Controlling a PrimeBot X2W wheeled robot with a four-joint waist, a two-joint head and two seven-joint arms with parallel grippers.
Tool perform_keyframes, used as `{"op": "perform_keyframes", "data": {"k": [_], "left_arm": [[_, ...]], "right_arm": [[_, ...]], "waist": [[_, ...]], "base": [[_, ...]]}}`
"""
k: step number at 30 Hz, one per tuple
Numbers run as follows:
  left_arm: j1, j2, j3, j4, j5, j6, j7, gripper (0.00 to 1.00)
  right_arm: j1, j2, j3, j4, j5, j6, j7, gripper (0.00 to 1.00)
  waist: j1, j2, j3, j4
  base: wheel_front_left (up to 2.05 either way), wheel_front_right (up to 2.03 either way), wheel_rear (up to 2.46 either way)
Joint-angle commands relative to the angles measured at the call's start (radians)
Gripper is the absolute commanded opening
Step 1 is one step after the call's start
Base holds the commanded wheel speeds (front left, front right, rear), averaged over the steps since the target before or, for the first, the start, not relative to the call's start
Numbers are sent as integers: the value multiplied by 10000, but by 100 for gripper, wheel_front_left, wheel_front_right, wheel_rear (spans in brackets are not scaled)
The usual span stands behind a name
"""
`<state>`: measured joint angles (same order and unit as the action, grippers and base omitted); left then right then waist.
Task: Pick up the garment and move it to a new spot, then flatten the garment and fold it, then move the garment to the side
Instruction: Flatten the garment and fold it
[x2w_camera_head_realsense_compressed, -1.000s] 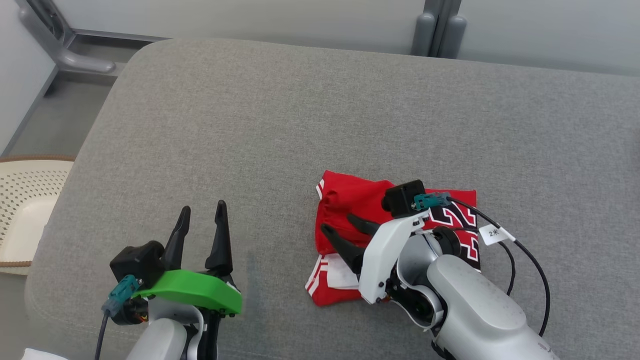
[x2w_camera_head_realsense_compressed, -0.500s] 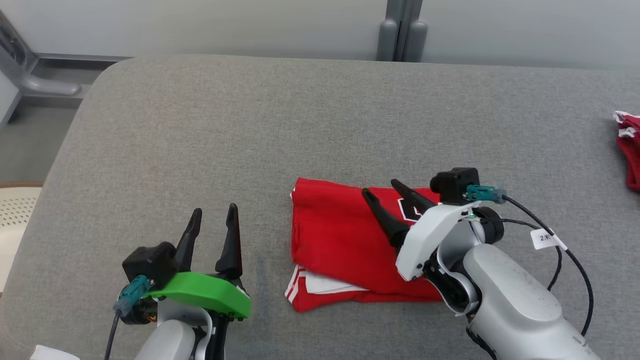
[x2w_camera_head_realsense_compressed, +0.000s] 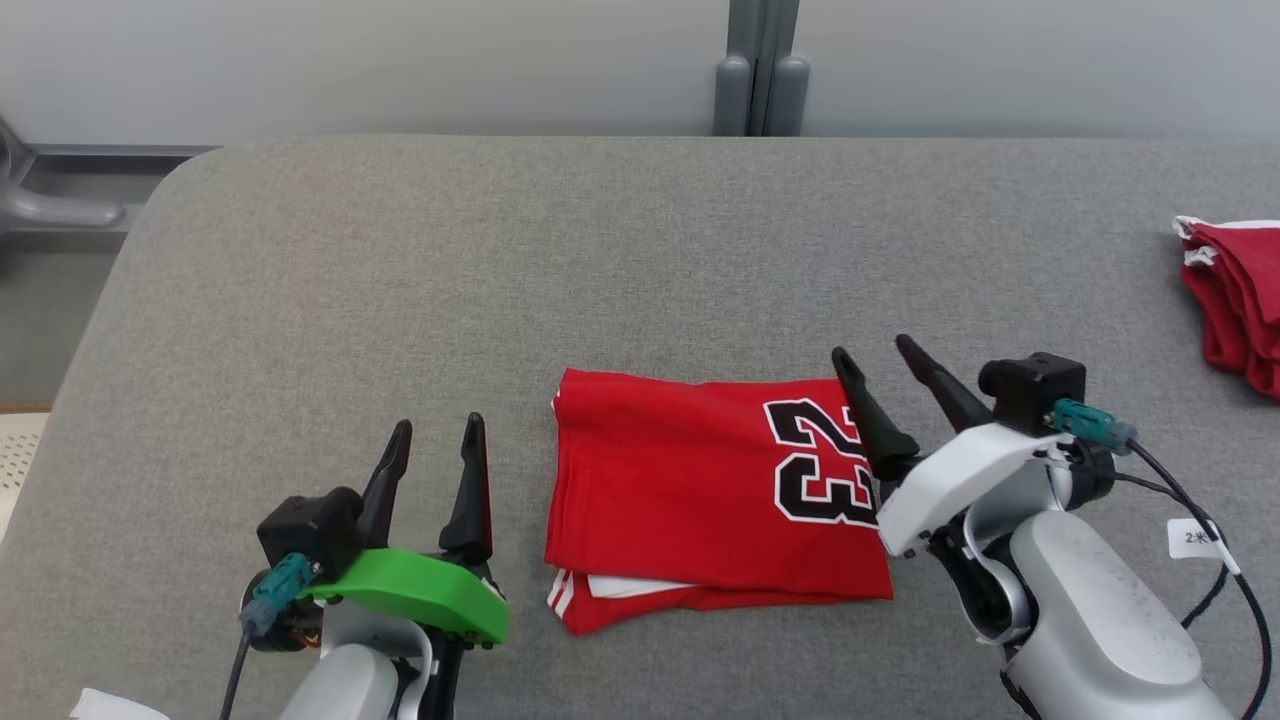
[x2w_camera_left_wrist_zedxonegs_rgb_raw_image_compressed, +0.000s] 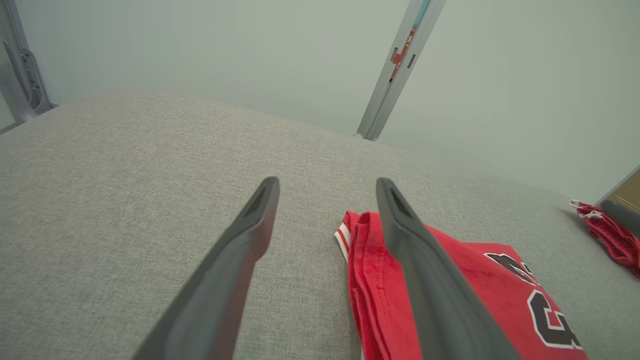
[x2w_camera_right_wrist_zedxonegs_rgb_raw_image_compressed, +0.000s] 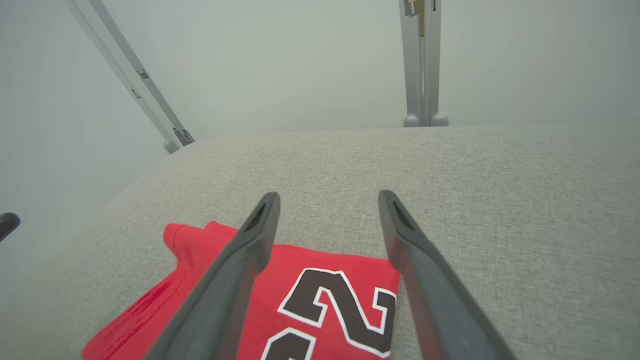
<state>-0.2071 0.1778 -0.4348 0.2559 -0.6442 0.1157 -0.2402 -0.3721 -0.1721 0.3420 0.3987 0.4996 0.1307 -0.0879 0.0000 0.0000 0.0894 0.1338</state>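
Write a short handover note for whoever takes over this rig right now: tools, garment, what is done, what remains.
Tools: left tool open and empty, beside the left edge of the folded red jersey with black number 23; right tool open and empty, over the jersey's right edge.
Things: the jersey lies flat on the grey fabric cushion, between the tools. A folded red garment lies at the far right.
Done: flattening and folding, by the look of it.
Left: move the jersey to the side.
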Motion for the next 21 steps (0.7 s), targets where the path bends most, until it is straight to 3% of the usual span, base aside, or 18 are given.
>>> {"op": "perform_keyframes", "data": {"k": [1,13,21], "left_arm": [[115,20,-46,29,105,39,-58,100],[468,-239,14,506,445,146,-227,100],[848,-269,497,384,794,233,-248,100]], "right_arm": [[265,18,-251,-126,-243,-2,-183,100],[2248,809,-2755,-1593,-2142,-2,-965,100],[3180,1174,-3331,-2271,-2576,-2,-979,100]], "waist": [[0,0,-161,-146],[0,0,-866,-614],[0,0,-959,-723]], "base": [[0,0,0],[0,0,0],[0,0,0]]}}
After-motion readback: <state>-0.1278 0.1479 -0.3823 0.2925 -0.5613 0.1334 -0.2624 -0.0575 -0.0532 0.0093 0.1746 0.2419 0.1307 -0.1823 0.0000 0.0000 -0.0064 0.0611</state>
